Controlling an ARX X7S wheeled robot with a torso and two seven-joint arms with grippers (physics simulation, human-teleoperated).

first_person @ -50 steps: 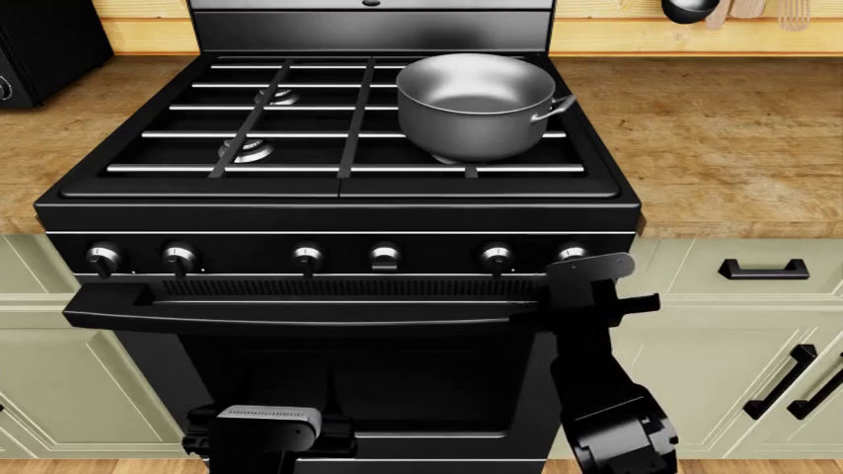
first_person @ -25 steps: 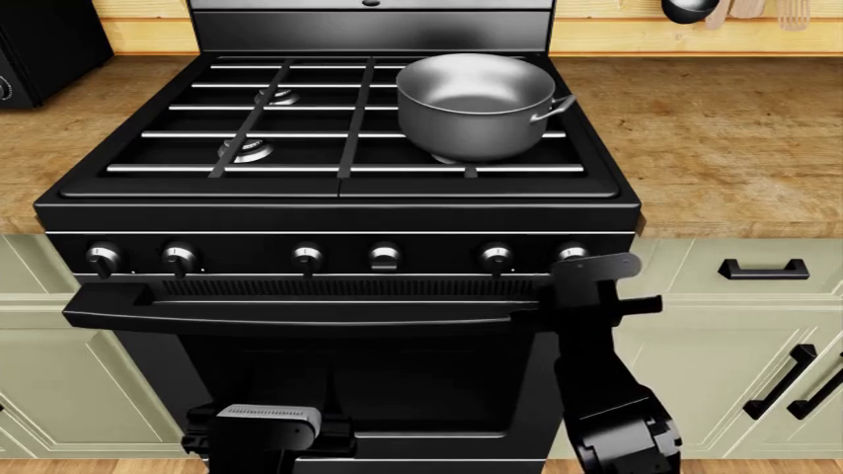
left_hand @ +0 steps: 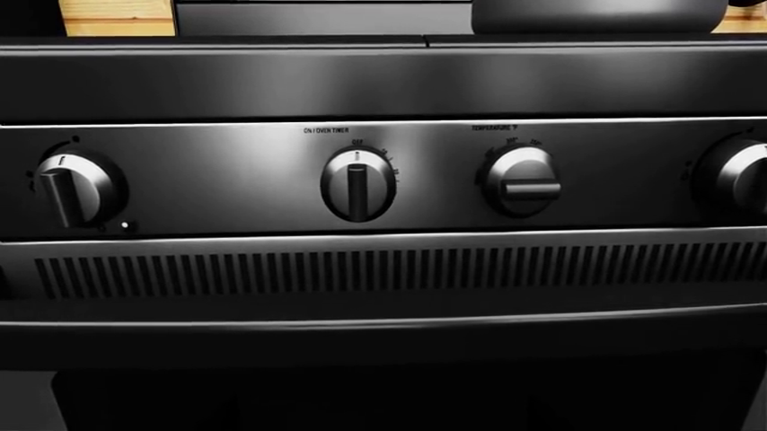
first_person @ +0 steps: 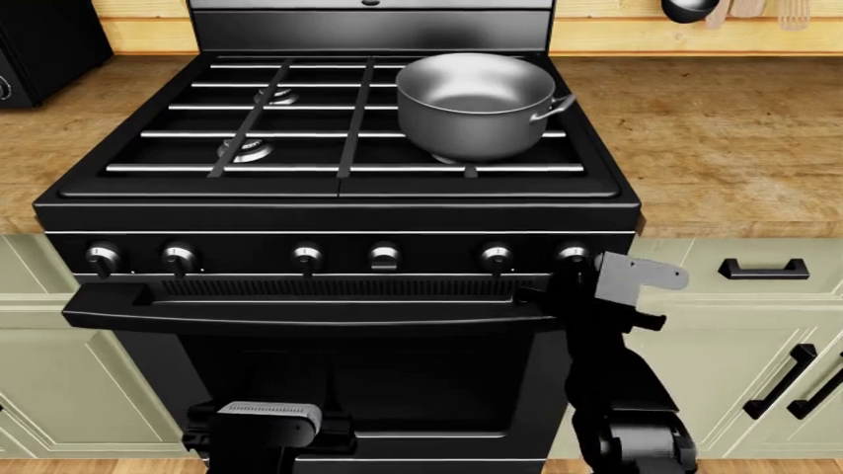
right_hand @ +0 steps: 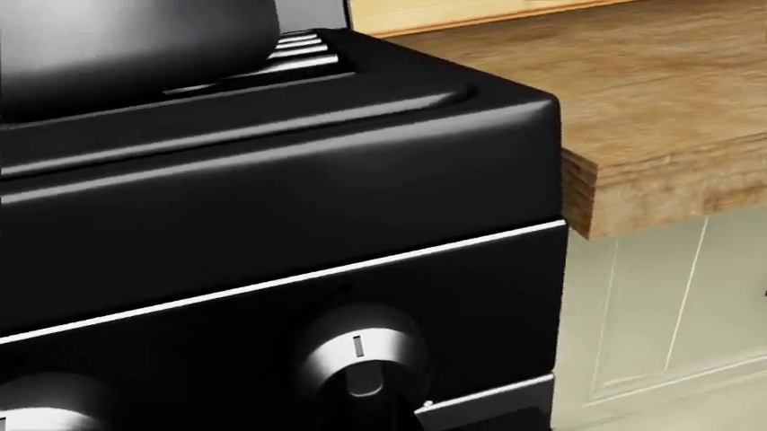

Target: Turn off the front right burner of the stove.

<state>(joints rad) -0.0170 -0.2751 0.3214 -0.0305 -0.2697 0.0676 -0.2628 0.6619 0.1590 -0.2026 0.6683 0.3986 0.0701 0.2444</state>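
The stove [first_person: 343,212] is a black gas range with six chrome-faced knobs along its front. The front right burner is hidden under a steel pot [first_person: 475,104] on the right grates. My right gripper [first_person: 590,283] is just below and in front of the rightmost knob [first_person: 572,255]; its jaws are not clear. That knob [right_hand: 357,355] fills the near part of the right wrist view, its mark pointing up. My left gripper [first_person: 270,425] hangs low in front of the oven door, and its fingers do not show. The left wrist view faces the middle knobs [left_hand: 357,184].
Two bare burners [first_person: 251,150] show on the left grates. Wooden counters [first_person: 718,148] flank the stove, with pale green cabinets [first_person: 737,326] below. The oven bar handle [first_person: 303,311] runs under the knobs. A black appliance [first_person: 39,44] stands at the far left.
My right gripper has rolled at the wrist and shifted slightly right, so a grey plate now sticks out to its right. The left arm has not moved.
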